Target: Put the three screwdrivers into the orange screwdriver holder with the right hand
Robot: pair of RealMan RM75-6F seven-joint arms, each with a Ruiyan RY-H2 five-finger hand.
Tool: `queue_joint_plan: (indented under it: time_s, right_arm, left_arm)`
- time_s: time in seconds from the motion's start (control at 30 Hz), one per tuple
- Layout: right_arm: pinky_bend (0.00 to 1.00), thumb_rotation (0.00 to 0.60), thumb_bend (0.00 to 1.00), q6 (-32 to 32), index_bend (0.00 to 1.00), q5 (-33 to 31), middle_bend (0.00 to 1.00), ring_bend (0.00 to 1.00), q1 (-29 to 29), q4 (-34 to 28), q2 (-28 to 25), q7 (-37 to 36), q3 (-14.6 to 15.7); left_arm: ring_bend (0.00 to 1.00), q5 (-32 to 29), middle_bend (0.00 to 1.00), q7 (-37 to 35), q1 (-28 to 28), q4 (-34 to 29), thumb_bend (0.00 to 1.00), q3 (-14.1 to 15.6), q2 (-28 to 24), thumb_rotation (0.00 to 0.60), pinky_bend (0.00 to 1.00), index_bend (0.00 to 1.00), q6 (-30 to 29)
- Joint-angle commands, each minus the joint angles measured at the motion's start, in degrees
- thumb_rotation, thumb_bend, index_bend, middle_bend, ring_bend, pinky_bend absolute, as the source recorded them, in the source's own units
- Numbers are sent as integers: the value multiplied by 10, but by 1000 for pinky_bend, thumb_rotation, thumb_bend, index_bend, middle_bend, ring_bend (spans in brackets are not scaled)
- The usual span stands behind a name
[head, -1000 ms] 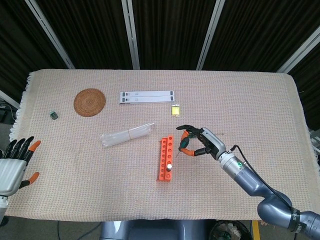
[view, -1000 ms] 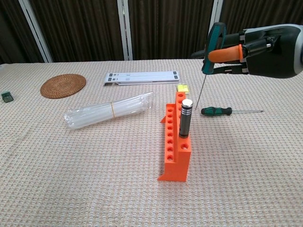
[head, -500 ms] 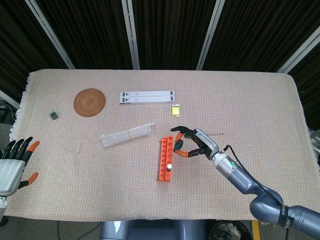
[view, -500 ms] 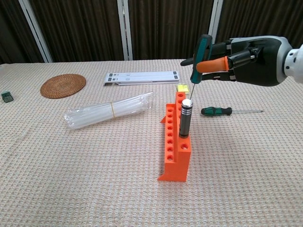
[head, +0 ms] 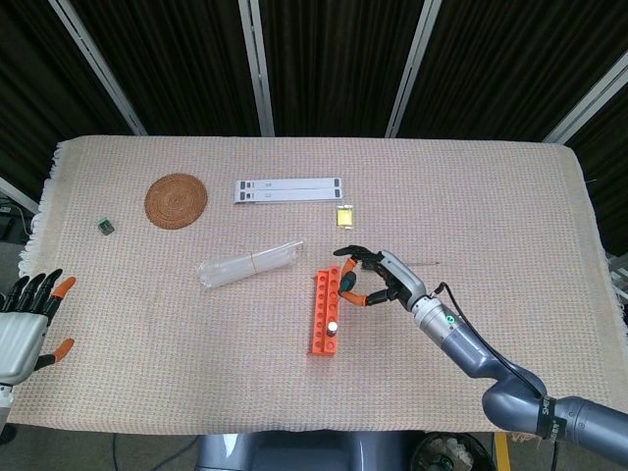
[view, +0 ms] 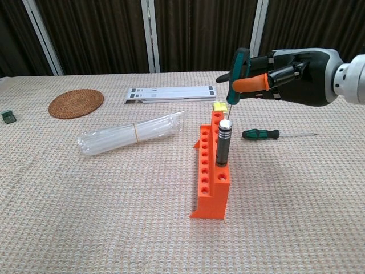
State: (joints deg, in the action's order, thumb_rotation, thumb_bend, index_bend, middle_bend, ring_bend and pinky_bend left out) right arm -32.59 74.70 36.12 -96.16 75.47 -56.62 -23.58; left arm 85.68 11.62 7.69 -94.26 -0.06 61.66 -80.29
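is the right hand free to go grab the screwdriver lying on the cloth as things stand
Probably not yet. The right hand already holds a green-handled screwdriver above the orange holder. The path to the screwdriver lying on the cloth looks clear.

A table fills most of the scene, covered edge to edge by a beige woven cloth with a short fringe along its left edge. Behind the far edge hang dark pleated curtains, split by pale slanted metal posts (in the chest view they stand upright). Light falls evenly on the cloth, with only soft shadows. At the near right, a patch of floor shows a yellow strip.
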Motion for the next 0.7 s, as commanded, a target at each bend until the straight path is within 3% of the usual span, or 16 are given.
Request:
queue_joint_plan:
  time_s: [0.03, 0.7]
  right_arm:
    - [0, 600, 389, -3, 632, -4, 182, 0, 5, 2, 1, 4, 5]
    - [0, 600, 362, -59, 585, 22, 167, 0, 17, 31, 42, 88, 68]
  left_arm:
    - [0, 0, 0, -1, 0, 1, 235, 0, 0, 600, 0, 92, -1]
    - [0, 3, 0, -3, -1, -2, 233, 3, -2, 600, 0, 92, 1]
